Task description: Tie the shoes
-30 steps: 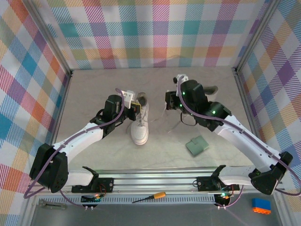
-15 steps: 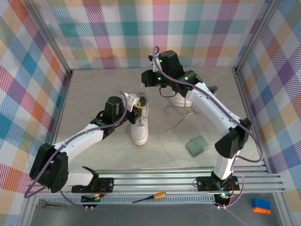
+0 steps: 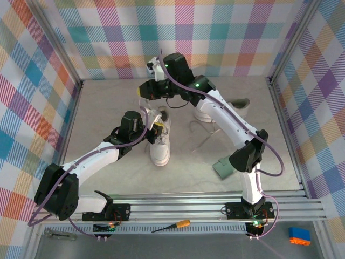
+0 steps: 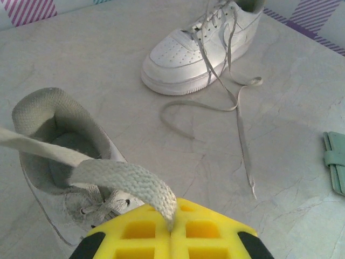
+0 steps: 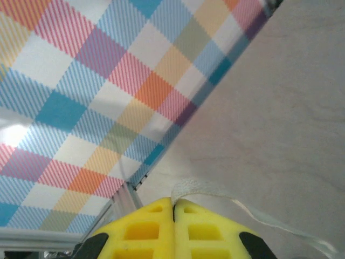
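The left pincer (image 4: 172,222) is clamped on a flat white lace (image 4: 126,178) that rises from the near shoe (image 4: 54,156). The shoe sits about the middle of the bench (image 3: 108,97), toe toward the near edge and grey-lined opening toward the far edge. The right pincer (image 5: 173,208), its yellow fingers pressed together on another part of the same lace (image 5: 197,184), hangs above the far edge, left of centre, close to the plaid wall (image 5: 81,81). Seen from above, that arm reaches across the far shoe and hides part of it. The far shoe (image 4: 199,46) lies well apart from its mate, toward the far edge and right of centre. Its loose laces (image 4: 237,108) trail across the bare bench toward the near side. A small green pad (image 4: 337,162) lies near the right side, closer to the near edge and apart from both shoes.
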